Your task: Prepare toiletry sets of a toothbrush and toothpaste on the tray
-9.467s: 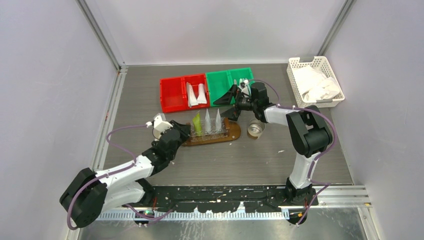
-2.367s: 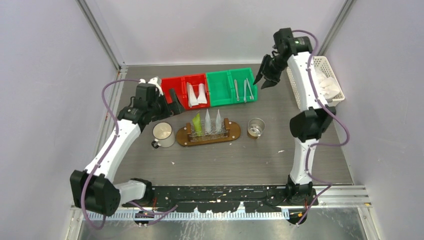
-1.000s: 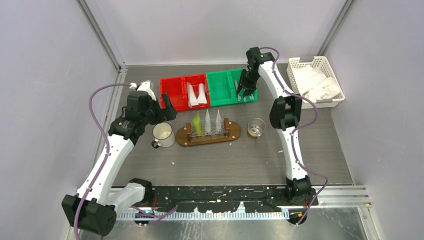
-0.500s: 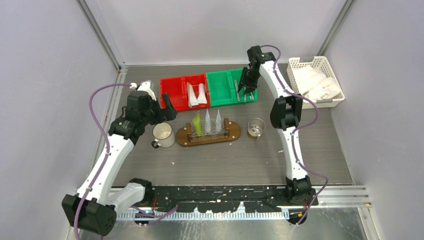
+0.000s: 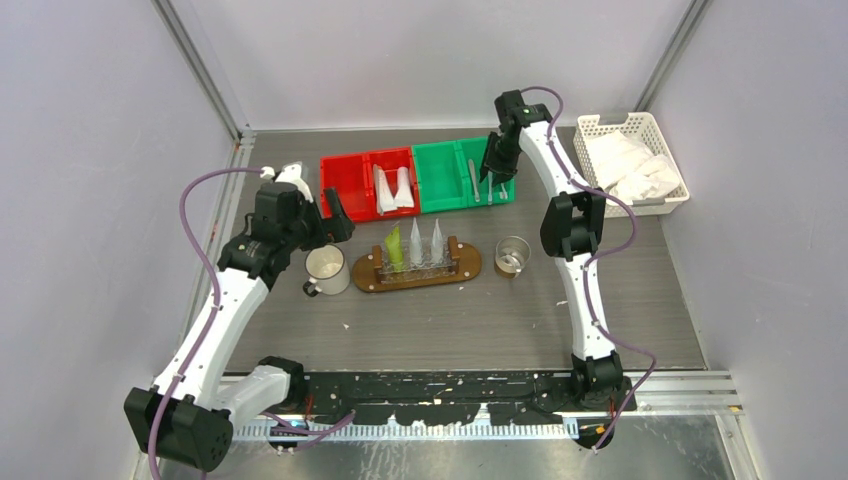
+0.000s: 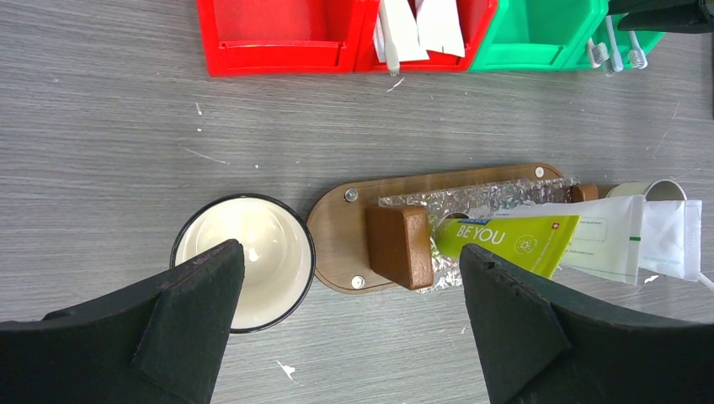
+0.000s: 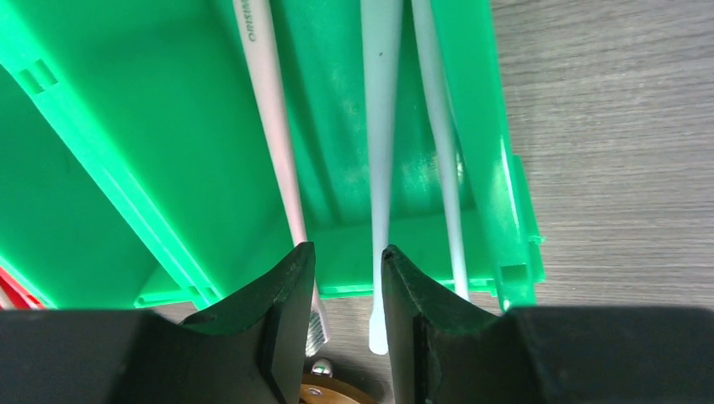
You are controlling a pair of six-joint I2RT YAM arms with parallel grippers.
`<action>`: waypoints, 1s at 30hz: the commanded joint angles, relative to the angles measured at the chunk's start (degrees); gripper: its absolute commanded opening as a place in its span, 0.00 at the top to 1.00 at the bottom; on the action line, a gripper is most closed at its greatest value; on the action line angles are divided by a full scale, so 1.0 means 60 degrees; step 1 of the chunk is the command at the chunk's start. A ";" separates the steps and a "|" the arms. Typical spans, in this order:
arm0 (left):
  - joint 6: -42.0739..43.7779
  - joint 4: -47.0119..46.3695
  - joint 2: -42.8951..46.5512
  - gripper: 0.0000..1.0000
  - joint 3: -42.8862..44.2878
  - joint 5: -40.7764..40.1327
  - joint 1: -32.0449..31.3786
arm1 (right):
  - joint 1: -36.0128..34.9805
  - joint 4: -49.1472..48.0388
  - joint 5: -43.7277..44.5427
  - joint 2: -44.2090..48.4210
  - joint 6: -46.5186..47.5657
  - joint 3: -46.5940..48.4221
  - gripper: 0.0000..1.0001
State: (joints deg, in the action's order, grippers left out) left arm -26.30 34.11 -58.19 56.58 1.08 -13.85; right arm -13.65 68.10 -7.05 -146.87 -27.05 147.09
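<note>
Toothbrushes (image 7: 379, 168) run partly hidden behind the right end effector (image 7: 347, 250), fingers narrowly apart.

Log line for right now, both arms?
left gripper: open, above mug and tray | right gripper: open, over green bin, toothbrush tip between jaws, not clamped | three tubes on tray

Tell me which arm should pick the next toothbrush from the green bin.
Right. Its tool hangs over the green bin, with a toothbrush end between its fingers. The left tool is open above the mug and tray, farther off.
</note>
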 commanded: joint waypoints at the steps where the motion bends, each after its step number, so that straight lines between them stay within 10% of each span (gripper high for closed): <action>1: 0.0155 -0.0192 0.0027 0.00 -0.0022 -0.0109 0.0052 | 0.0048 0.0099 0.0551 0.0678 0.0238 0.0023 0.59; 30: 0.0122 0.0050 0.0351 0.00 0.0039 -0.0114 0.0052 | -0.0067 0.0082 0.0260 -0.0176 0.0344 -0.0234 0.65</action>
State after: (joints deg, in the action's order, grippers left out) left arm -26.33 34.37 -57.67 56.38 1.08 -13.85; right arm -13.63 68.73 -5.43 -148.49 -25.65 145.60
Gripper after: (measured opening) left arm 0.996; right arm 0.357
